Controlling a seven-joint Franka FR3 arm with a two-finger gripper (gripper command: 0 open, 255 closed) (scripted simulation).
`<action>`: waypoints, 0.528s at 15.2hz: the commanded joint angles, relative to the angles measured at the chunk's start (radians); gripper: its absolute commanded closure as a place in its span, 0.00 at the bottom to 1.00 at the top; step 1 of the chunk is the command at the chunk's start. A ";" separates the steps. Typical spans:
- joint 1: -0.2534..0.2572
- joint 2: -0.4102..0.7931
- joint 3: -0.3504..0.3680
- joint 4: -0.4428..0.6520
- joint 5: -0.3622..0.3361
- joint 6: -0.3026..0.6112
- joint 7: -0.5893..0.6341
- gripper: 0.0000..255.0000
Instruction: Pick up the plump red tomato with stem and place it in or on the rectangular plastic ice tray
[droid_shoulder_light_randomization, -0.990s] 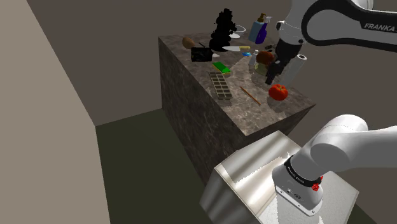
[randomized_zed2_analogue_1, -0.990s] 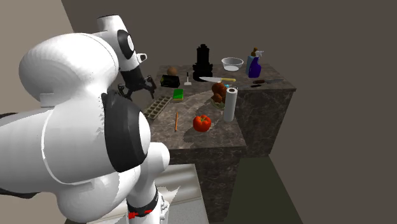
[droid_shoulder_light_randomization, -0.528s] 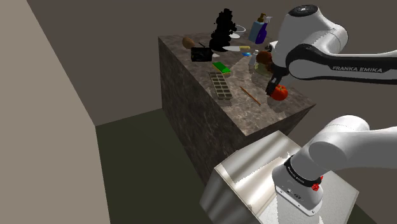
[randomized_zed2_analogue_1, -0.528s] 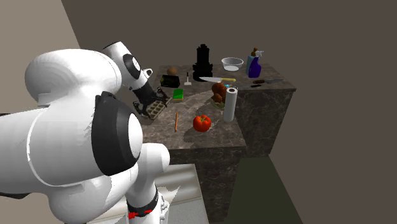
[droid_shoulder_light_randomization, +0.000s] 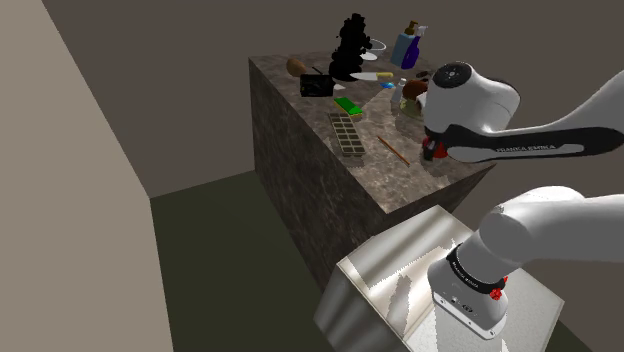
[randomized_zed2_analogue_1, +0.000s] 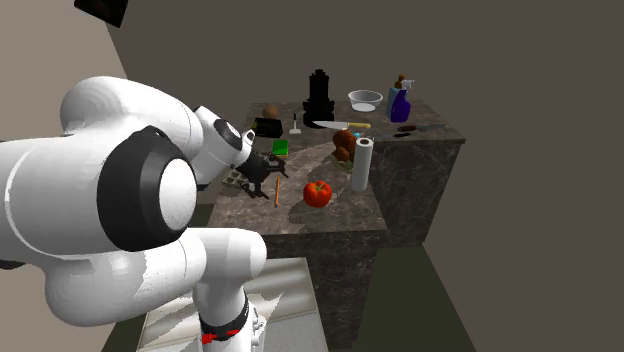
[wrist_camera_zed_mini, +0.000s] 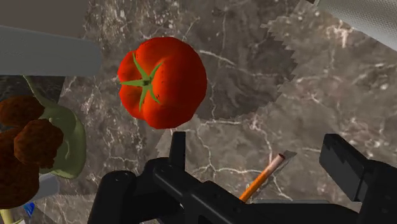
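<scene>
Room: grey-brown walls and a dark green floor (droid_shoulder_light_randomization: 230, 250) surround a block-shaped desk (droid_shoulder_light_randomization: 300, 165) with a marbled stone top. The white arm (droid_shoulder_light_randomization: 480, 100) reaches from its stand (droid_shoulder_light_randomization: 400, 275) over the desk's near end.

The pincer (randomized_zed2_analogue_1: 266, 172) is low over the desk top. In the second exterior view it lies at 9 o'clock from the tomato (randomized_zed2_analogue_1: 318, 193) and is well clear of it. In the wrist view the pincer (wrist_camera_zed_mini: 257, 149) is spread, with the pencil on the stone showing between its fingers (wrist_camera_zed_mini: 347, 165), pinching nothing.

The dark ice tray (droid_shoulder_light_randomization: 348, 135) lies flat on the desk. In the shoulder view the pencil (droid_shoulder_light_randomization: 393, 150) is at 4 o'clock from it.

The white paper roll (randomized_zed2_analogue_1: 361, 164) stands upright.

The red tomato sits on the stone at 8 o'clock from the roll, apart from it. In the wrist view the tomato (wrist_camera_zed_mini: 162, 81), its green stem facing the camera, lies just ahead of the fingertips, not between them. A green bowl (wrist_camera_zed_mini: 70, 146) of brown lumps is beside it.

The orange pencil (wrist_camera_zed_mini: 262, 178) lies under the pincer.
</scene>
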 joint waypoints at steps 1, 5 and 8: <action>-0.069 0.049 0.007 -0.029 -0.140 0.091 0.048 0.00; -0.236 0.195 0.031 -0.018 -0.482 0.230 0.217 0.00; -0.284 0.259 0.030 0.003 -0.610 0.258 0.295 0.00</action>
